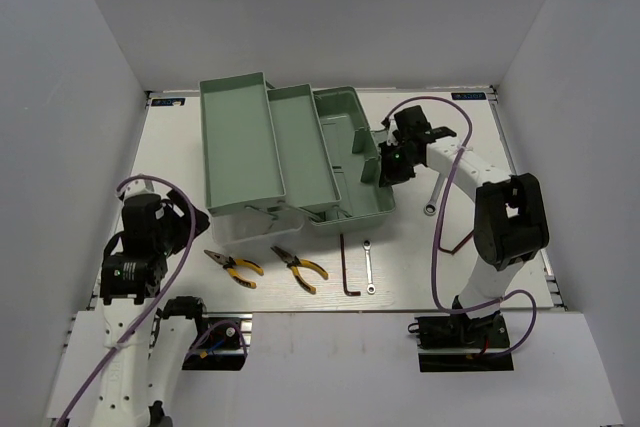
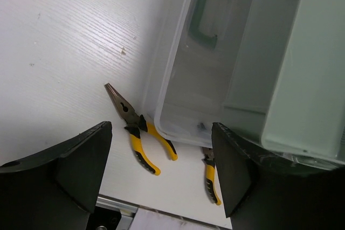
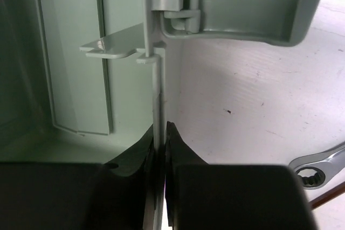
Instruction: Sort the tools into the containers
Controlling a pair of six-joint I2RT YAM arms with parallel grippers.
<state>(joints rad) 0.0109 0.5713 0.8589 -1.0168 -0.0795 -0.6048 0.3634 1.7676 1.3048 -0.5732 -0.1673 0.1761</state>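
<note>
near a wrench, right fingers clamped on toolbox wall, left fingers apart above pliers

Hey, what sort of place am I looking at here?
Most likely a robot lab test cell, not a workshop: a white table boxed in by plain white walls, a left arm and right arm bolted at its near edge, and a toolbox with pliers laid out in front.
</note>
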